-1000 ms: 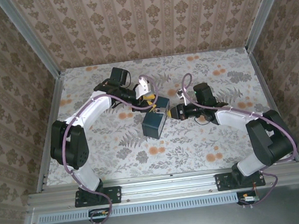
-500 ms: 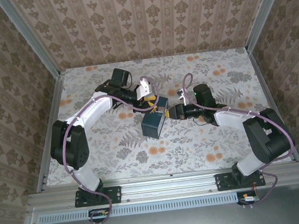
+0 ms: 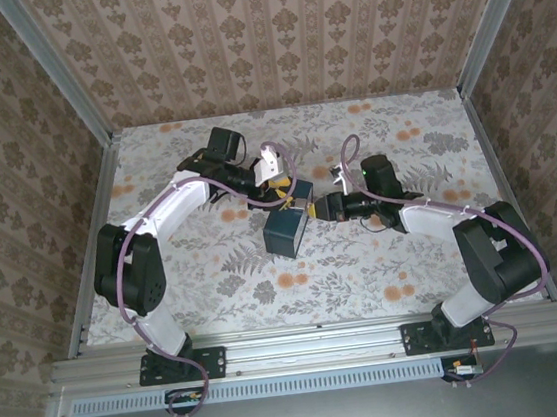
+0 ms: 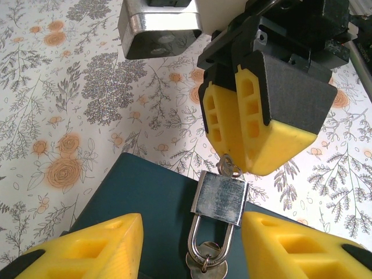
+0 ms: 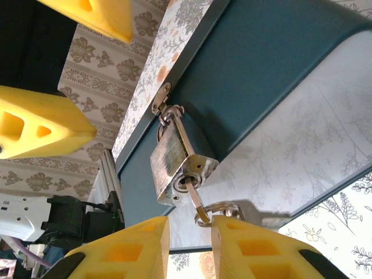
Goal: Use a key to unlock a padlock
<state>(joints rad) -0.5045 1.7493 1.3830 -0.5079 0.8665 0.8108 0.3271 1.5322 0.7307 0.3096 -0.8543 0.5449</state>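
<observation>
A small metal padlock hangs by its shackle from the clasp of a dark blue box. A key sits in the padlock's keyhole, with a ring on its outer end. My right gripper is open, and the key's end is in the gap, close to the right finger. The same gripper faces the padlock's keyhole end. My left gripper is open over the box, its fingers either side of the padlock, the right finger close to its edge.
The box stands mid-table on a floral cloth, with both arms meeting over it. Patterned walls and metal rails close the table in on three sides.
My right gripper's jaws have parted, so the key is no longer pinched. The left arm, the box and the padlock have hardly moved.
</observation>
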